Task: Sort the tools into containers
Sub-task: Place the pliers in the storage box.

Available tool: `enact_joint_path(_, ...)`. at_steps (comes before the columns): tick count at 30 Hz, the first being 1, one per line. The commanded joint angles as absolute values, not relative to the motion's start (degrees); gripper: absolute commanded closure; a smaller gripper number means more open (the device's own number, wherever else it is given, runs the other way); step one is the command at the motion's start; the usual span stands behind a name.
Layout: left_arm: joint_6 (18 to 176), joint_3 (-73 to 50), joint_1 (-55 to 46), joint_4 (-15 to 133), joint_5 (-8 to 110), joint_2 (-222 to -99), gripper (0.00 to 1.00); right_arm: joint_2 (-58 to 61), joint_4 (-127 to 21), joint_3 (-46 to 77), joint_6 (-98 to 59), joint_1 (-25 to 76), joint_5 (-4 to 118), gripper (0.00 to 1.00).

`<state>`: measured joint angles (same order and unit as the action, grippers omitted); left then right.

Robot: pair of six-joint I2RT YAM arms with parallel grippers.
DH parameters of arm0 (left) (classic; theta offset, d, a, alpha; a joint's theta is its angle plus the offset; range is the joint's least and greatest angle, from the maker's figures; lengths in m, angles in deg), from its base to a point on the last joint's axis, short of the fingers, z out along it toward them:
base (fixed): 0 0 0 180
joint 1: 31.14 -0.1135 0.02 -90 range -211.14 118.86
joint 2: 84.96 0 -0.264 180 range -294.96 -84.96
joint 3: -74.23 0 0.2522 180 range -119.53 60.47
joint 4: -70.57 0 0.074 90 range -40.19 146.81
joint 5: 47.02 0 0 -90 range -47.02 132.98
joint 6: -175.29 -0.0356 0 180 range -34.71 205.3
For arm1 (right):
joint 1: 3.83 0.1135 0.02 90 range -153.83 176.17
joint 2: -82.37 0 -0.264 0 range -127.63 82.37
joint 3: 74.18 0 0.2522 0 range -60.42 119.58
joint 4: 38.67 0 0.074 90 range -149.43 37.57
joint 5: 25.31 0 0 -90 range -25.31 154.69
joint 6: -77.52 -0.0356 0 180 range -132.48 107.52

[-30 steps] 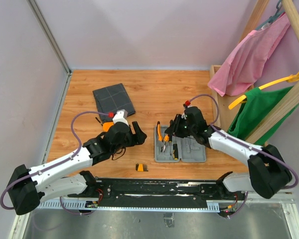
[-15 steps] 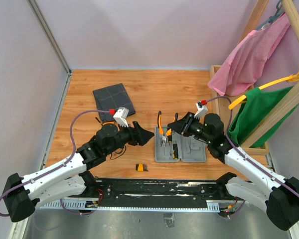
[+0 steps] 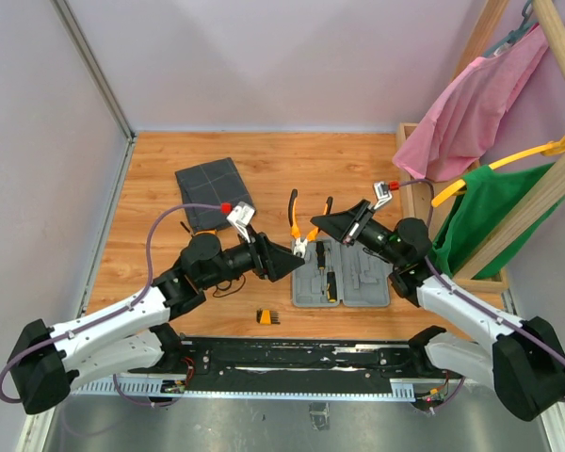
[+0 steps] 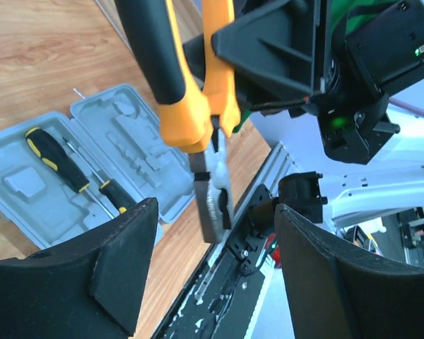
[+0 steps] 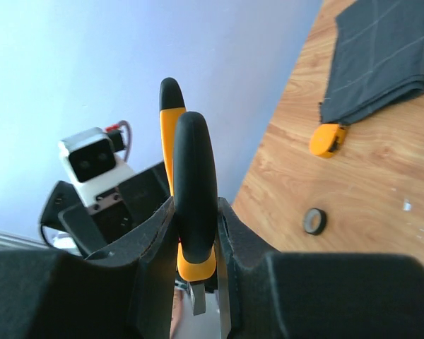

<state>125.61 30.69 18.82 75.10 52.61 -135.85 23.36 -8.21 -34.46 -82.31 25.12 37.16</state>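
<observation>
The right gripper (image 5: 195, 236) clamps the orange-and-black pliers (image 5: 193, 169) aloft over the desk (image 3: 264, 169), while the left gripper (image 4: 215, 212) stands spread around their nose, seemingly without touching.

Left tool (image 3: 290, 260) wide — right tool (image 3: 322, 224) (clenched)

legible text: none in any view
grey tool case (image 3: 367, 282): moulded recesses only, no lettering readable
pliers (image 4: 191, 113): no brand mark or number readable
fabric pouch (image 3: 212, 188): plain grid lines, no label
</observation>
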Motion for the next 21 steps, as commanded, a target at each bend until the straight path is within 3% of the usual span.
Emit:
enact_joint_path(1,125.6,29.0,18.9,78.8,56.6,-137.0,0.31,20.7,9.2,-33.5,-91.1,24.3,33.3,0.99)
enact_joint_path(11,128.1,29.0,18.9,84.3,56.7,-137.8,0.44,18.7,13.7,-34.0,-93.1,24.3,31.2,0.98)
enact_joint_path(17,128.7,28.4,18.9,85.0,56.4,-139.4,0.62,20.4,10.5,-33.8,-91.6,24.3,31.0,0.97)
enact_joint_path(21,128.8,28.3,18.9,85.0,56.0,-139.8,0.81,21.3,8.5,-34.1,-90.7,24.3,31.3,0.97)
